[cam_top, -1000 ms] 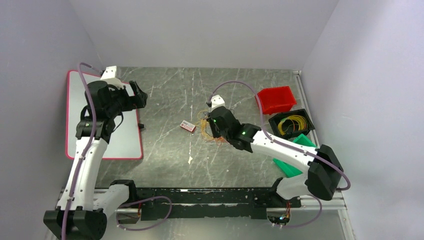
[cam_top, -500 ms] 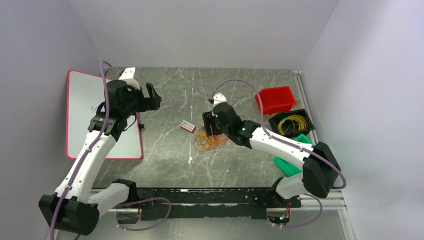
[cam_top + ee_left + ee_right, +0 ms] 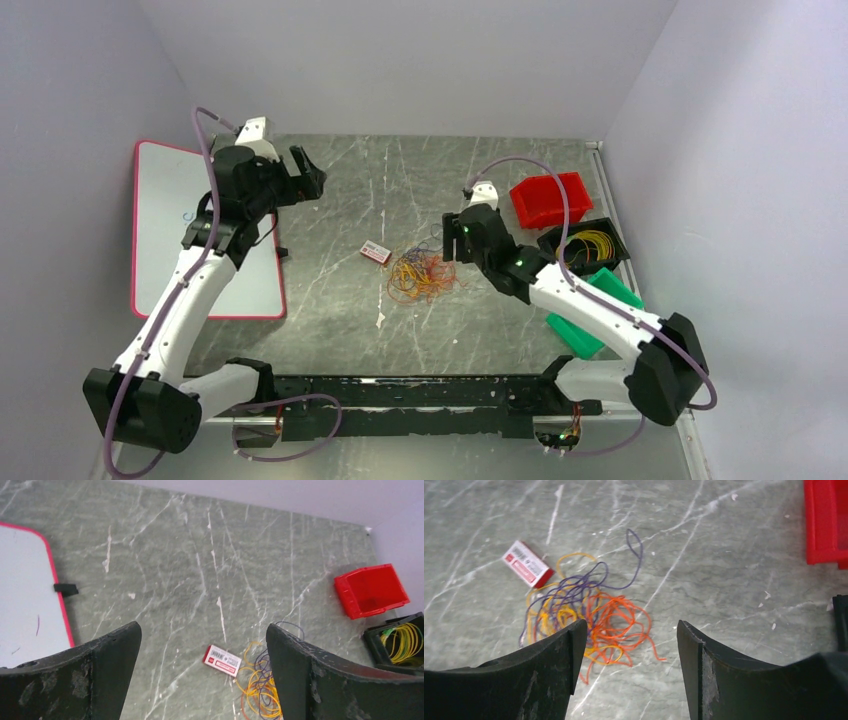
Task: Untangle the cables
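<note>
The cables [image 3: 424, 276] lie in a loose tangle of thin orange, yellow and purple strands on the table's middle. In the right wrist view the cables [image 3: 616, 625] spread just beyond my open right gripper [image 3: 631, 625], whose fingers hold nothing. Seen from above, my right gripper [image 3: 452, 244] hovers just right of the tangle. My left gripper [image 3: 308, 176] hangs open high over the back left of the table, well away from the pile. Its wrist view shows the cables [image 3: 260, 690] partly hidden behind the right finger of the left gripper [image 3: 203, 627].
A small red-and-white box [image 3: 376, 252] lies just left of the tangle. A red bin [image 3: 550, 198], a black bin [image 3: 585, 248] holding coiled yellow wires, and a green piece [image 3: 600, 300] sit at the right. A pink-edged whiteboard [image 3: 165, 230] lies at left.
My right gripper opened, let the cables drop onto the table and drew back to the right. The left arm swung slightly toward the back, staying open.
</note>
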`<state>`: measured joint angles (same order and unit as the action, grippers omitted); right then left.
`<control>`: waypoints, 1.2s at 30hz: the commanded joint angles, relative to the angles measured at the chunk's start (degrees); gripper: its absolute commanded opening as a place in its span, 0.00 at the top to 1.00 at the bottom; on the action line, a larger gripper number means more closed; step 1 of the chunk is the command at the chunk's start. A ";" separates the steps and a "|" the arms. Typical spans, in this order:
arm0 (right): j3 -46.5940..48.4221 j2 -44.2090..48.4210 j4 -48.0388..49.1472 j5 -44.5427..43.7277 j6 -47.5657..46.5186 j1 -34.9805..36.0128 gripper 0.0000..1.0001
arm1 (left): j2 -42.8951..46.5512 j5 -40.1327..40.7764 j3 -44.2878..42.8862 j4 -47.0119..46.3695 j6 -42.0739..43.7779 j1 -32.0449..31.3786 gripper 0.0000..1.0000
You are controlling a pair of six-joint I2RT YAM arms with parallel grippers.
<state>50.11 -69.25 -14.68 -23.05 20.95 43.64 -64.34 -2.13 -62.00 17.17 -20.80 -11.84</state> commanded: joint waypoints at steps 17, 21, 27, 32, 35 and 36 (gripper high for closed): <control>9.42 -27.30 13.20 25.05 3.81 -16.93 0.42 | -6.33 -6.89 -2.92 4.82 4.27 -0.18 0.01; 11.14 -30.39 13.22 26.50 3.09 -17.43 0.43 | -3.10 -8.67 1.30 2.08 5.16 -0.18 0.01; 12.24 -32.66 14.00 27.94 3.70 -17.62 0.48 | -0.80 -7.77 4.21 1.42 5.14 -0.19 0.01; 13.38 -35.27 13.00 27.28 3.00 -17.62 0.58 | 0.64 -9.57 6.65 -1.25 4.09 -0.21 0.01; 13.25 -35.81 13.14 27.01 2.57 -17.71 0.65 | 1.09 -10.82 7.03 -1.64 4.08 -0.21 0.01; 12.91 -35.71 13.63 27.27 2.41 -17.71 0.69 | 1.21 -11.19 7.32 -1.88 4.26 -0.18 0.01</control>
<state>62.46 -104.22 -2.20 4.12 24.16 26.30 -64.64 -10.26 -55.35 18.55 -16.40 -11.84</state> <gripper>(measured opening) 0.366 0.993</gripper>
